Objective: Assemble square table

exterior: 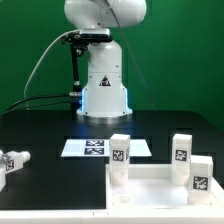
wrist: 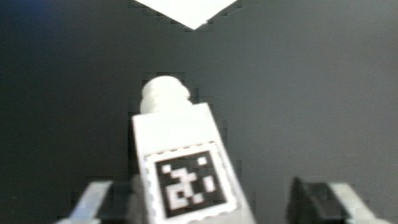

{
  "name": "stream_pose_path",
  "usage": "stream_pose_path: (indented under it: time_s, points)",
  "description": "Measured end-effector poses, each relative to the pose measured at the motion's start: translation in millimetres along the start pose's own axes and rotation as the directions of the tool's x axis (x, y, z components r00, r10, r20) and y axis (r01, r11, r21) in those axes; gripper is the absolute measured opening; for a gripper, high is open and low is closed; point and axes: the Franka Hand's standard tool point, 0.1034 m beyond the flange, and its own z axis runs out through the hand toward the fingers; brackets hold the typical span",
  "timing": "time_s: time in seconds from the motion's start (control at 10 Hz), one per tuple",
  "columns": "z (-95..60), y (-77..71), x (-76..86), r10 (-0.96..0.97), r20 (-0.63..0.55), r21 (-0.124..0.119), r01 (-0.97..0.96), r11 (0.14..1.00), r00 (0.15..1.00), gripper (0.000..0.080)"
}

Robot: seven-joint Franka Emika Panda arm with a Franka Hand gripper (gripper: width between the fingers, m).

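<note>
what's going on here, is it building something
A Franka arm is partway through putting together a small white square table. The tabletop lies on the black table with three tagged legs standing at it. A fourth leg lies apart at the exterior view's left. In the wrist view the gripper hangs open over a leg, fingers either side, not yet closed on it. The marker board lies flat nearby.

place: probably robotics lab | evidence: green backdrop (exterior: 30,60), black table (exterior: 40,135), marker board (exterior: 95,148)
</note>
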Motion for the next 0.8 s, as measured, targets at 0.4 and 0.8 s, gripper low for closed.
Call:
stream_pose_path:
  time_s: [0.4,0.8]
  points:
    - [-0.2,0.3,-0.4,0.000,0.002,0.001,0.000,1.000,1.000,0.0018]
    - [-0.2,0.3,-0.4,0.000,0.002,0.001,0.000,1.000,1.000,0.0002]
